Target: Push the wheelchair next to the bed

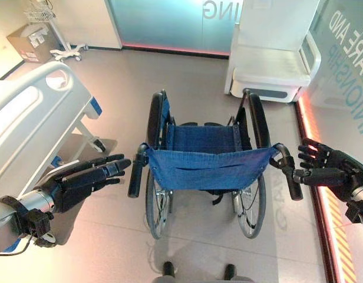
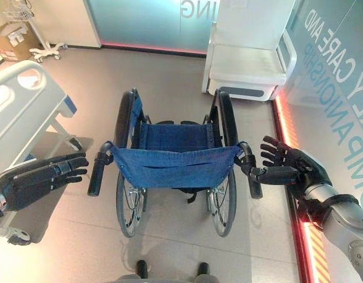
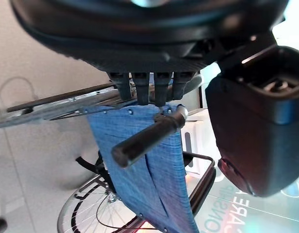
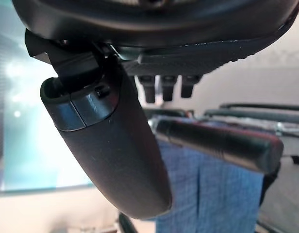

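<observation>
Left hand [image 1: 81, 183] at 9 o'clock, fingers straight, just short of left grip [image 1: 134, 177]. Right hand [image 2: 290, 171] at 3, fingers spread, thumb touching right grip [image 2: 252, 177]. Wheelchair [image 1: 208, 159] central. Bed [image 1: 28, 118] at 10.

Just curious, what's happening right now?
Both hands open, left hand and right hand beside the wheelchair push handles. Bed at left. Nothing between.

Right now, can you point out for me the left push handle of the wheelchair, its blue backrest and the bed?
left push handle [image 1: 135, 174], left eye view, middle of the black grip.
blue backrest [image 1: 208, 167], left eye view, centre of the cloth.
bed [image 1: 28, 121], left eye view, white footboard.
</observation>
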`<state>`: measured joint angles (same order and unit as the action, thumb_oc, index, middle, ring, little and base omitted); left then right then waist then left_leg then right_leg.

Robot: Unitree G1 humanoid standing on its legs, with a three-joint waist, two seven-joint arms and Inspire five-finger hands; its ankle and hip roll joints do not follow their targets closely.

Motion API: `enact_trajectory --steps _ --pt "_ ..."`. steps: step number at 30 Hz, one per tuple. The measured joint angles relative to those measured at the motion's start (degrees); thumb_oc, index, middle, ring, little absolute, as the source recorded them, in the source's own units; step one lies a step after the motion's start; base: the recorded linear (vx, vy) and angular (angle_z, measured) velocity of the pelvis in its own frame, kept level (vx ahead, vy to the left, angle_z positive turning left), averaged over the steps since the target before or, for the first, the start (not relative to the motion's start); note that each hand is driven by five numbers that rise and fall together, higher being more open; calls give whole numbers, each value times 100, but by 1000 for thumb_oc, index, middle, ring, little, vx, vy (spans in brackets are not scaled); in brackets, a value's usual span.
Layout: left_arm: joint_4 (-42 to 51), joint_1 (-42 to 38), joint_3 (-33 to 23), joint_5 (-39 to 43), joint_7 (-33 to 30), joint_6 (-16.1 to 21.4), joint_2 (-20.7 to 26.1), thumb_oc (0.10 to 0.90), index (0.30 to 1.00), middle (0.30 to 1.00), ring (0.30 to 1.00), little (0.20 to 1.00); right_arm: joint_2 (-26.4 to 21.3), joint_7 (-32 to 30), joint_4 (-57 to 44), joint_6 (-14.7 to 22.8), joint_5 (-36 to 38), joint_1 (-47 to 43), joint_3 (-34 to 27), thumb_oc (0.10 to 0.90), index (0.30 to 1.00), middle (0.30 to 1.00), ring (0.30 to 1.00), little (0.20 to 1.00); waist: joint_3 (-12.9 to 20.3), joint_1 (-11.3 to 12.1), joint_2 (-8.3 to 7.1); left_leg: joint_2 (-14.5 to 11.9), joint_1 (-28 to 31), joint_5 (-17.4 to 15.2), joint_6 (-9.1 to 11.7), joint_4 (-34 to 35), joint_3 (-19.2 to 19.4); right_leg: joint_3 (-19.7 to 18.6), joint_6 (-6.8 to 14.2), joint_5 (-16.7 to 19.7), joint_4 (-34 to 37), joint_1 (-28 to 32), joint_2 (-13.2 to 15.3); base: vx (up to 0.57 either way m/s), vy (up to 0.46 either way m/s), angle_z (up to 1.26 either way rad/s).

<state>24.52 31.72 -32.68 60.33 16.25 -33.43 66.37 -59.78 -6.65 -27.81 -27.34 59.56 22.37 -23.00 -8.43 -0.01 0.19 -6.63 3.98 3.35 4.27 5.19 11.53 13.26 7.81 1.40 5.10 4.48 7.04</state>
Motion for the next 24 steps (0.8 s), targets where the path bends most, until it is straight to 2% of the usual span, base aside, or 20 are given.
enact_trajectory --steps 6,17,21,24 --pt "4 3 18 -170 227 6 99 800 900 900 900 900 -16 -87 65 27 408 -14 265 800 900 900 900 900 73 81 31 2 -4 1 0 0 -4 2 2 1 0 -2 1 0 0 0" --pt "28 220 148 -96 256 4 560 800 900 900 900 900 -53 -474 308 6 393 -7 471 800 900 900 900 900 86 85 17 5 -37 1 -1 0 -7 -4 9 7 0 -39 3 6 1 0" --pt "9 -211 734 -78 106 -6 763 800 900 900 900 900 -90 -820 585 -52 382 -390 1031 800 900 900 900 900 91 86 27 12 -34 2 -2 -1 -9 -5 13 11 -1 -35 8 19 3 0" --pt "-12 -303 834 114 -11 -69 808 800 900 900 900 900 -91 -917 682 -128 383 -481 1090 800 900 900 900 900 91 85 27 15 -36 2 -2 -1 -9 -7 14 11 -1 -38 9 15 1 0"
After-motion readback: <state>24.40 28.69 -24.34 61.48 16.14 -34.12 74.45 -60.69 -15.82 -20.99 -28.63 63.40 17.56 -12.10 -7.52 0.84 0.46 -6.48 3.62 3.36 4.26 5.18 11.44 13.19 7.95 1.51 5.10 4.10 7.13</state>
